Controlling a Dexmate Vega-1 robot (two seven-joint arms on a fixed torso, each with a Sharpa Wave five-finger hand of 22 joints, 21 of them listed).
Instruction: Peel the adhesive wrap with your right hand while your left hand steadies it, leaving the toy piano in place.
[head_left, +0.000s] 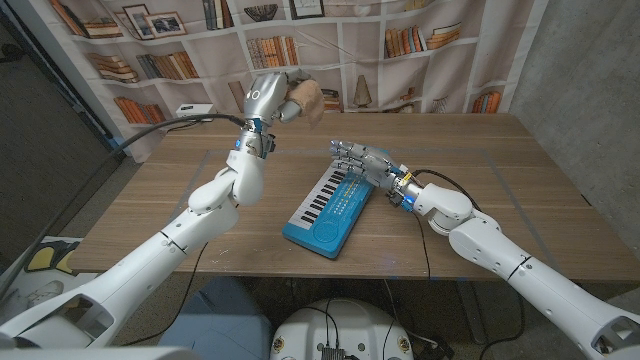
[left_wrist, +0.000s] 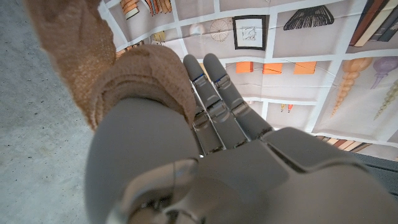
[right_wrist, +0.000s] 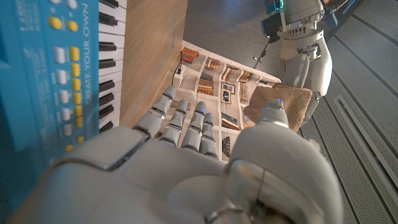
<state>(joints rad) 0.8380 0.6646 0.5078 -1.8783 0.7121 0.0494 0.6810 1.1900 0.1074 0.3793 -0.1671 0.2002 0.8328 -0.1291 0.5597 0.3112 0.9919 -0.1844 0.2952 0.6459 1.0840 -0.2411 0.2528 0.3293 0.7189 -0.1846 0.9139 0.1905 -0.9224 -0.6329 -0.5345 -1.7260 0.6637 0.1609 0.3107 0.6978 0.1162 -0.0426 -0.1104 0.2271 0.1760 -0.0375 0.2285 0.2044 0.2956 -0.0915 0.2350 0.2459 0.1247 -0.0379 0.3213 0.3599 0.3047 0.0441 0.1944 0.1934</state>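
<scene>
One blue toy piano (head_left: 327, 213) lies mid-tabletop (head_left: 520, 190), the right hand (head_left: 352, 157) hovering open-fingered at its far right edge. The raised left hand (head_left: 268, 94) grips one tan adhesive wrap (head_left: 303, 99) before a bookshelf backdrop (head_left: 400, 40).

The piano (head_left: 329, 211) lies mid-table (head_left: 180, 200), the right hand (head_left: 352, 158) at its far right end, the left hand (head_left: 268, 95) raised behind-left holding the wrap (head_left: 303, 99).
</scene>
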